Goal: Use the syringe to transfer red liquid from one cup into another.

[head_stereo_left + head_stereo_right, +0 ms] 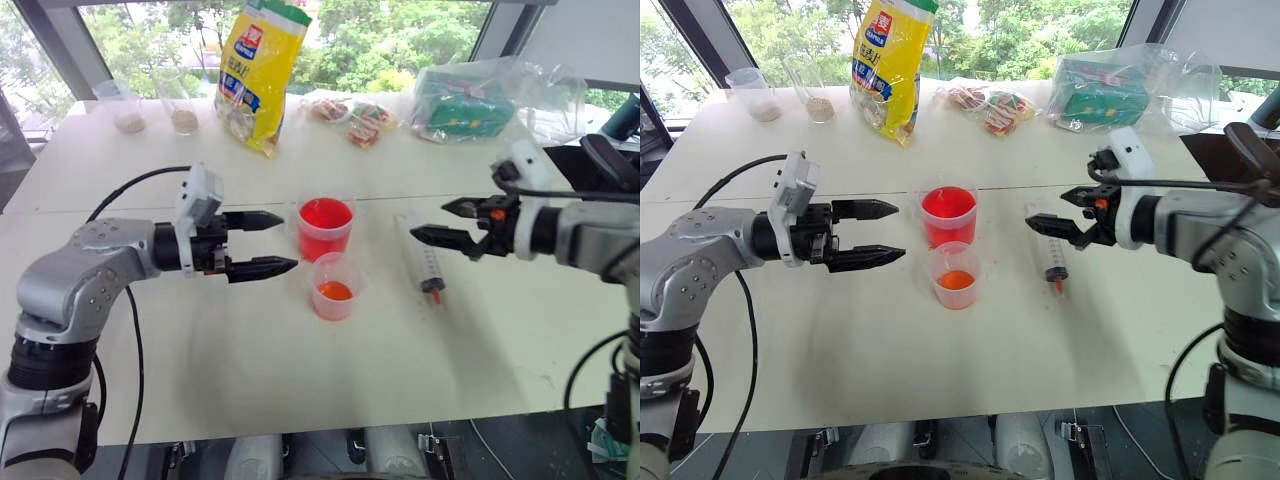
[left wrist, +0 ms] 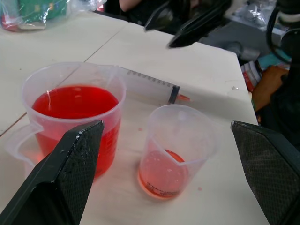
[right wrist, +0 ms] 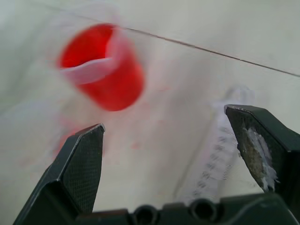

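Observation:
The syringe lies flat on the white table, its red-orange tip toward the front edge. To its left stands the taller cup, full of red liquid. In front of that sits the shorter clear cup with a little orange-red at the bottom. My right gripper hovers open just above the syringe barrel, holding nothing. My left gripper is open too, level, its fingers pointing at the two cups from the left and apart from them.
Along the far edge of the table are two clear cups of beige powder, a yellow bag, snack packets and a green box in a clear bag. Bare table lies in front of the cups.

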`<act>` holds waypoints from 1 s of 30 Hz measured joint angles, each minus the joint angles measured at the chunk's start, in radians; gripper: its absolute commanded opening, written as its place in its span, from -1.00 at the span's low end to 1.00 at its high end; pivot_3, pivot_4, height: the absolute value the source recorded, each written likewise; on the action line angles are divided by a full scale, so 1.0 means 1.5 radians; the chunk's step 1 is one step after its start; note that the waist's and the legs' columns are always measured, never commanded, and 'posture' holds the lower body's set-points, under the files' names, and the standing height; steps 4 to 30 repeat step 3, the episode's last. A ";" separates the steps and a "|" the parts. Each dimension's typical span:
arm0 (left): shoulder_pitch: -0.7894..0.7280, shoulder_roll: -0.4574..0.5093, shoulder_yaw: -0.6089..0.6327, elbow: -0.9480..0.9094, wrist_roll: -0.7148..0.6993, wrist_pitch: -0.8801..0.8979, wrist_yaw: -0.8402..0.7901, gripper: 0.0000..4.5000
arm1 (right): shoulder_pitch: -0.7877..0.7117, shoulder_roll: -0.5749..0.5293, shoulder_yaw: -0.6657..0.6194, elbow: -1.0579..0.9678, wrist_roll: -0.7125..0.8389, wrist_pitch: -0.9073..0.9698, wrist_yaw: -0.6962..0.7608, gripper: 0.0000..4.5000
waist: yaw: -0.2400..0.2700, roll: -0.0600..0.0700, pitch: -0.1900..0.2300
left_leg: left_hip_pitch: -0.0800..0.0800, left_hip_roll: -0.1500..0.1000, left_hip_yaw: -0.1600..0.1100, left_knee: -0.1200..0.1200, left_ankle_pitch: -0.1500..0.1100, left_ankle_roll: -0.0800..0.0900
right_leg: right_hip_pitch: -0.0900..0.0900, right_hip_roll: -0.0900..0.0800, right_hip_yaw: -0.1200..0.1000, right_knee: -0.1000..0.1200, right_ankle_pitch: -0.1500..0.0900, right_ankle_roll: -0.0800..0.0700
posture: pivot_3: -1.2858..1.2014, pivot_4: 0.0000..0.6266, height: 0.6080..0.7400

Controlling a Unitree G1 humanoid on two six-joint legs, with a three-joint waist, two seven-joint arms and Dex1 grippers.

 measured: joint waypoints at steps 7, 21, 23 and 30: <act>0.009 0.007 0.002 -0.017 0.000 -0.001 0.002 1.00 | 0.020 -0.031 -0.067 -0.029 0.062 0.010 0.036 0.99 | 0.002 0.000 0.000 | 0.000 0.000 0.000 0.000 0.000 0.000 | 0.000 0.000 0.000 0.000 -0.001 -0.002 | 0.03 -0.52 1.00; 0.009 0.007 0.002 -0.017 0.000 -0.001 0.002 1.00 | 0.020 -0.031 -0.067 -0.029 0.062 0.010 0.036 0.99 | 0.002 0.000 0.000 | 0.000 0.000 0.000 0.000 0.000 0.000 | 0.000 0.000 0.000 0.000 -0.001 -0.002 | 0.03 -0.52 1.00; 0.009 0.007 0.002 -0.017 0.000 -0.001 0.002 1.00 | 0.020 -0.031 -0.067 -0.029 0.062 0.010 0.036 0.99 | 0.002 0.000 0.000 | 0.000 0.000 0.000 0.000 0.000 0.000 | 0.000 0.000 0.000 0.000 -0.001 -0.002 | 0.03 -0.52 1.00; 0.009 0.007 0.002 -0.017 0.000 -0.001 0.002 1.00 | 0.020 -0.031 -0.067 -0.029 0.062 0.010 0.036 0.99 | 0.002 0.000 0.000 | 0.000 0.000 0.000 0.000 0.000 0.000 | 0.000 0.000 0.000 0.000 -0.001 -0.002 | 0.03 -0.52 1.00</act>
